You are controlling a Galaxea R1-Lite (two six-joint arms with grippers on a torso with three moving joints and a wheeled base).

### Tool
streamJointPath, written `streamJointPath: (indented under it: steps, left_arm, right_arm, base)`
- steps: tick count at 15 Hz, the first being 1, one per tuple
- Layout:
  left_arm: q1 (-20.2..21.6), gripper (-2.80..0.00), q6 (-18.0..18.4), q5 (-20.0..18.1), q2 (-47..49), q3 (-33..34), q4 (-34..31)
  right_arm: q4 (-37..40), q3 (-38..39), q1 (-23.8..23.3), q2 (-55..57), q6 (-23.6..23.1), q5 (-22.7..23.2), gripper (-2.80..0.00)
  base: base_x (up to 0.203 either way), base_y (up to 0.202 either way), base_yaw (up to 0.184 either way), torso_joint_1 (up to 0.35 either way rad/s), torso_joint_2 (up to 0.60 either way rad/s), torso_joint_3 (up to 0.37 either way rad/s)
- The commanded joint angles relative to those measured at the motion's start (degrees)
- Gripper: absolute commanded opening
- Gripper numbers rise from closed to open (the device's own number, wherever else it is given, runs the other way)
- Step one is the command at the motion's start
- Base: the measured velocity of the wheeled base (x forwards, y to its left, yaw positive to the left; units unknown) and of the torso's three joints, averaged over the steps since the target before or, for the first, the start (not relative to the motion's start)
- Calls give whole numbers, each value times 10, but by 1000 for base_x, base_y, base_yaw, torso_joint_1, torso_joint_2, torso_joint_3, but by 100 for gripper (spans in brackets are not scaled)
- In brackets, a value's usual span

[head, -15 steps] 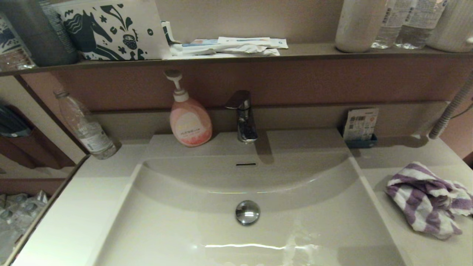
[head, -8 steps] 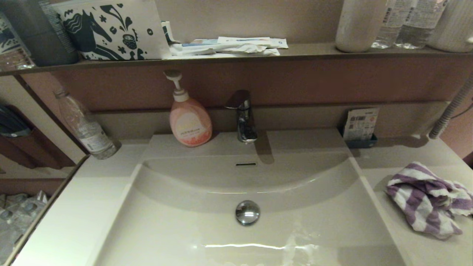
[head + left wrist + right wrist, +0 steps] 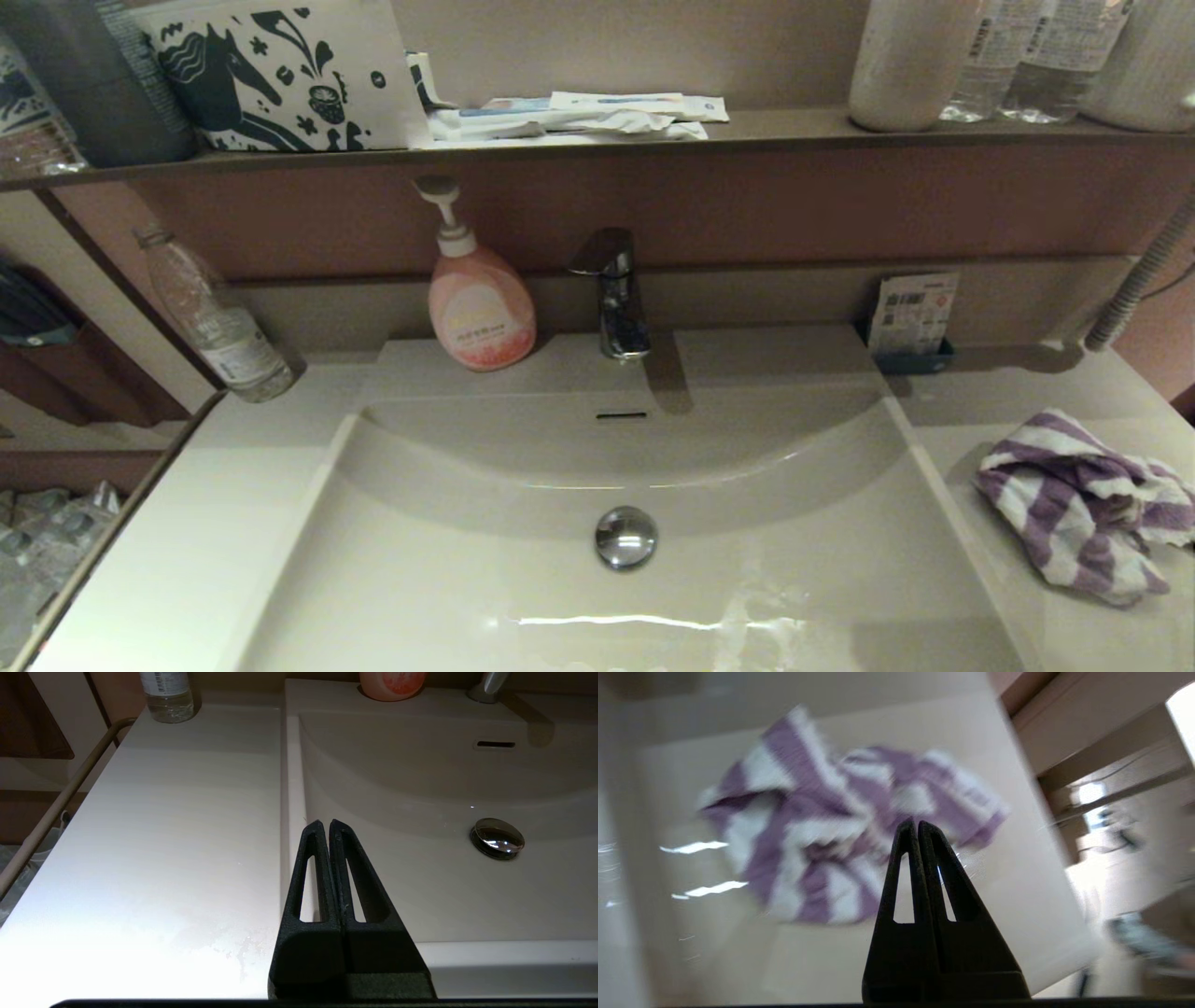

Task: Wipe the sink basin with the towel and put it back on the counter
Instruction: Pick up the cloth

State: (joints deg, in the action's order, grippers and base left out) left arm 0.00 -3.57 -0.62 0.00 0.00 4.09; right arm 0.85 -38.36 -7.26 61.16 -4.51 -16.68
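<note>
Right claw (image 3: 918, 825): both fingers pressed together, nothing between them, tips above near edge of towel (image 3: 822, 826). Towel: purple-and-white striped, crumpled in loose heap, lying on cream tabletop (image 3: 1008, 891). Contact between claw and towel cannot be told. Bright light streaks on glossy tabletop beside towel.

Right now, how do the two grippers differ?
The left gripper hangs over the sink basin's left edge, beside bare counter; the right gripper points at the crumpled towel lying on the counter. Both are black, shut and hold nothing.
</note>
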Motion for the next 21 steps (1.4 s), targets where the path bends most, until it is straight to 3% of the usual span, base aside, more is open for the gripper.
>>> streamJointPath:
  steps: [1,10,17,21]
  left_arm:
    - [0,-280,0,0,1,0,0]
    - [0,-280,0,0,1,0,0]
    - [0,-280,0,0,1,0,0]
    - [0,-280,0,0,1,0,0]
  right_arm:
    - [4,-10,-7,24,-18,1,0]
    - [231,-142,-14,139,-24,24,0]
    - [222,-159,-23,241,-49,26,0]
    - [221,-185,-29,273,-73,82,0]
  base:
    - [0,0,0,0,0,0]
    - [0,0,0,0,0,0]
    - [0,0,0,0,0,0]
    - [0,0,0,0,0,0]
